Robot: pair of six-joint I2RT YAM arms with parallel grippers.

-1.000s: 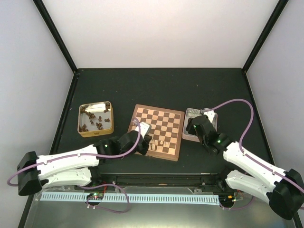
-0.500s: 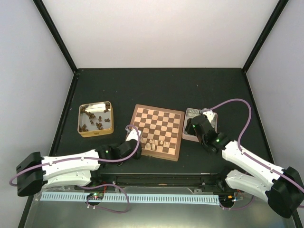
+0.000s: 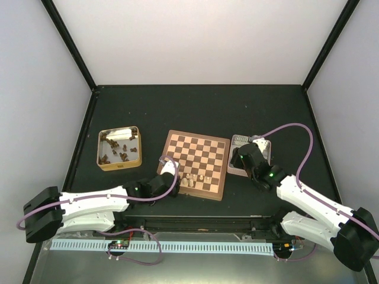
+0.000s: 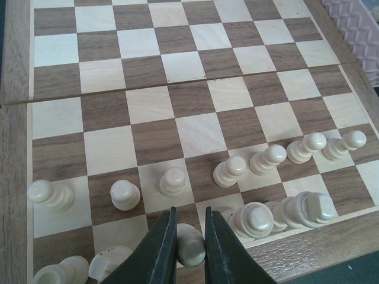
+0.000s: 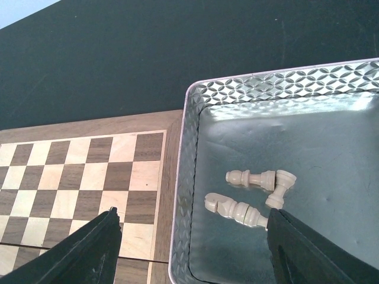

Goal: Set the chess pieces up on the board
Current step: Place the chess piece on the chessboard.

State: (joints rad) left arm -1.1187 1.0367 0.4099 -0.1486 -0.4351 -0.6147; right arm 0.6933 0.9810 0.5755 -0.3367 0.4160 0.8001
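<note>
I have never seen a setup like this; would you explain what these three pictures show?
Two robot arms are bolted at the near edge of the table. The overhead picture looks down from behind them; the other two come from a camera on each wrist. On the table lie a chessboard, a gold tin of dark pieces and a silver tin holding a few pale pieces. The left arm has its jaws shut on one pale piece at the board's near edge, beside others already standing. The right arm holds its jaws open above the silver tin.
</note>
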